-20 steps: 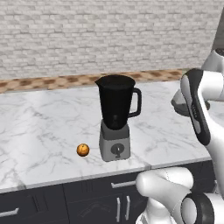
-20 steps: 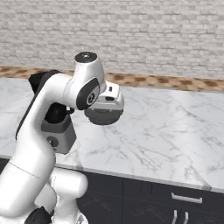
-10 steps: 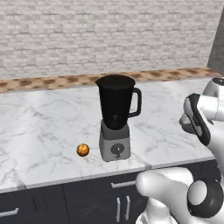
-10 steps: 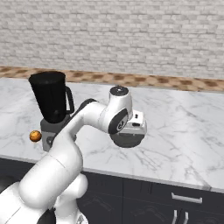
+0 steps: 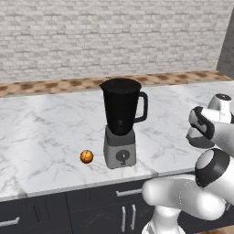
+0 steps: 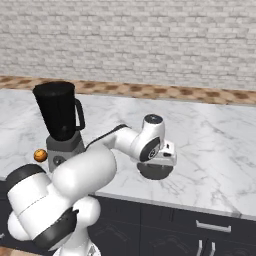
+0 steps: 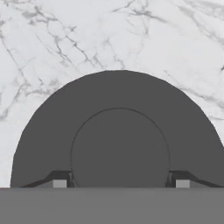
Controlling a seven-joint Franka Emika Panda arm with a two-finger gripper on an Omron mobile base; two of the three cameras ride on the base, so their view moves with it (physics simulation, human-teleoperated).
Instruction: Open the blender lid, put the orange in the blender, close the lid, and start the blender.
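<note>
Pincer (image 7: 118,183) closed on the centre knob of the blender lid (image 7: 118,131), held low over the marble worktop (image 6: 215,150), well to the right of the blender (image 5: 121,123). Jar rim uncovered. The orange (image 5: 86,156) rests on the worktop just left of the blender's grey base.
</note>
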